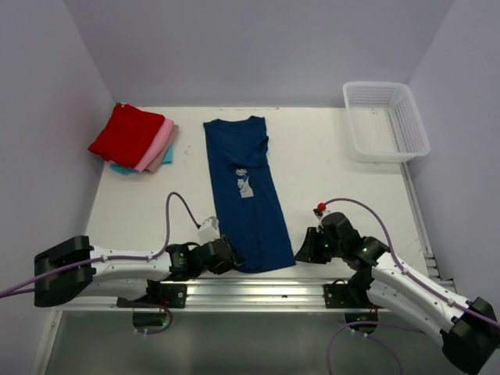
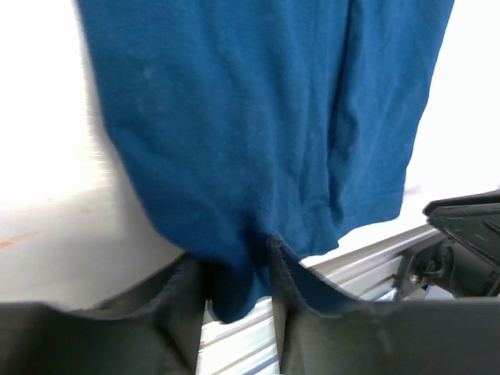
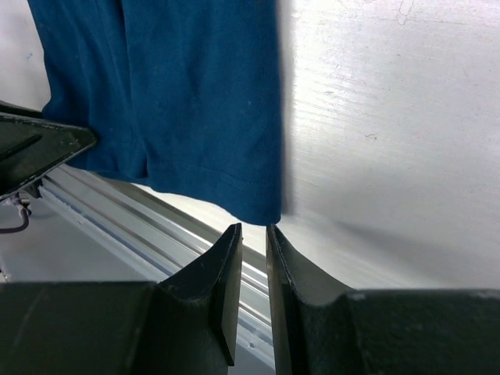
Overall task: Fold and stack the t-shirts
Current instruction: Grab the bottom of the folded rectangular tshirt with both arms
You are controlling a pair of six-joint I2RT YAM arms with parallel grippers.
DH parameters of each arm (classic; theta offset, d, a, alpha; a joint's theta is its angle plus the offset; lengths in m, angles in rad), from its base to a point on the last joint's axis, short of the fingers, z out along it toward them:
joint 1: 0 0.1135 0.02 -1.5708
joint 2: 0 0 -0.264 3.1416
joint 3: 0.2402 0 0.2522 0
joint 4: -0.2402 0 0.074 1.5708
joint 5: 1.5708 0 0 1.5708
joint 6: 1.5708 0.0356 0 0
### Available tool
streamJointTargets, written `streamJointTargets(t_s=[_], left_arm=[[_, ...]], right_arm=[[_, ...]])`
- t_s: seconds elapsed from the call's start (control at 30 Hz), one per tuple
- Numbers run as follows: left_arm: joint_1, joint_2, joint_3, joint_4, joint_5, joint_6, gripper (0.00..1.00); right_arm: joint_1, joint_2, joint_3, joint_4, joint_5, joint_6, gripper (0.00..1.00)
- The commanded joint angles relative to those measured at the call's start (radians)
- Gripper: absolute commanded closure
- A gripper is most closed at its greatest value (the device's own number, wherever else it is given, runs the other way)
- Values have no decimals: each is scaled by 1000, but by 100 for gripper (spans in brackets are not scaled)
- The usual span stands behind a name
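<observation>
A navy blue t-shirt (image 1: 242, 211) lies folded into a long strip down the middle of the table, its pale print (image 1: 244, 184) facing up. My left gripper (image 1: 233, 258) is at its near left corner. In the left wrist view the hem corner of the navy shirt (image 2: 258, 117) hangs between the partly closed fingers of that gripper (image 2: 234, 258). My right gripper (image 1: 303, 251) is at the near right corner. Its jaws (image 3: 253, 228) stand a narrow slit apart, empty, just short of the shirt's corner (image 3: 262, 211). Folded red (image 1: 126, 134), pink (image 1: 158, 144) and teal (image 1: 121, 168) t-shirts are stacked at the back left.
A white mesh basket (image 1: 385, 121) stands at the back right. The aluminium rail (image 1: 258, 285) carrying both arm bases runs along the near edge, right below the shirt's hem. White walls close in the table on three sides.
</observation>
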Motion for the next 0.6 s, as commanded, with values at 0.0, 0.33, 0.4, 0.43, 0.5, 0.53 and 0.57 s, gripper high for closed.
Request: streamJointTargets(t_s=[0.0,0.33,0.4,0.43,0.5,0.53,0.57], left_arm=[[14,46,-73,-213,-82,69,67],[-8,-47,-52,-302,-48,63,98],[-28,-55,-43,-323,-48,52,98],[-29,-55,-41,-326,-46,49,98],[-38,-49,-41,-325,-46,42,100],[-40,-48,-41,-320,-45,42,100],[-42,-44,-41,-312,-43,40,100]], right_arm=[[4,7,-4,5,-36,-1,78],[5,21,-12,14,-62,0,81],[5,24,-16,19,-74,0,77],[4,24,-23,23,-80,3,70],[4,35,-32,48,-88,12,64],[5,41,-44,58,-103,18,60],[5,50,-52,71,-109,29,59]])
